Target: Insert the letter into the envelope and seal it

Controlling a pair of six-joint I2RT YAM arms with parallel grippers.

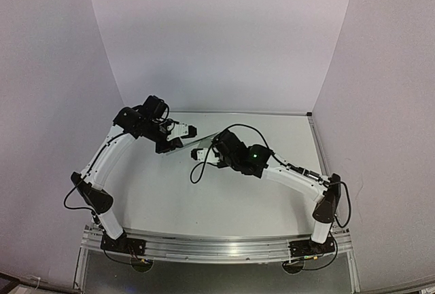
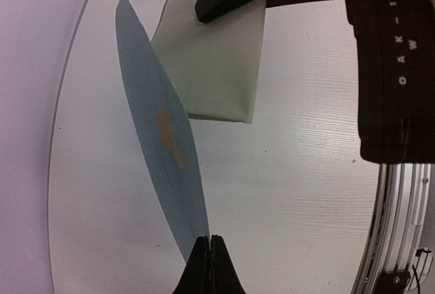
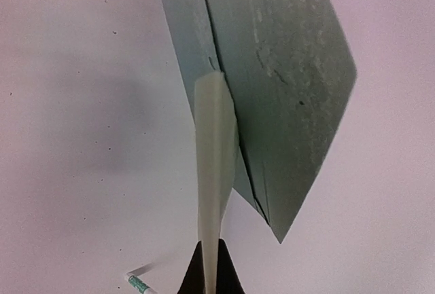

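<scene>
Top view. Two arms, the left arm (image 1: 109, 155) and the right arm (image 1: 292, 177), reach inward and meet over the middle of the white surface (image 1: 170, 199). Three pale backdrop panels (image 1: 217, 36) enclose it. The wrists hide most of what is held; it is too small here to identify.

Left wrist view. The left jaws are together, clamped on the lower tip of one envelope (image 2: 160, 138). It is pale teal, seen almost edge-on, lifted off the surface, and has orange-brown blotches near its middle. One letter (image 2: 217, 70), a cream sheet, hangs just beside it and crosses behind its upper part. The dark right wrist and its camera housing (image 2: 397, 70) block the upper right.

Right wrist view. The right jaws are clamped on the near edge of the letter, seen edge-on as a narrow cream blade. Its far end touches the envelope at a crease; whether it has entered cannot be told. One small white tube (image 3: 139, 284) with a green band lies on the surface, lower left, well apart.
</scene>
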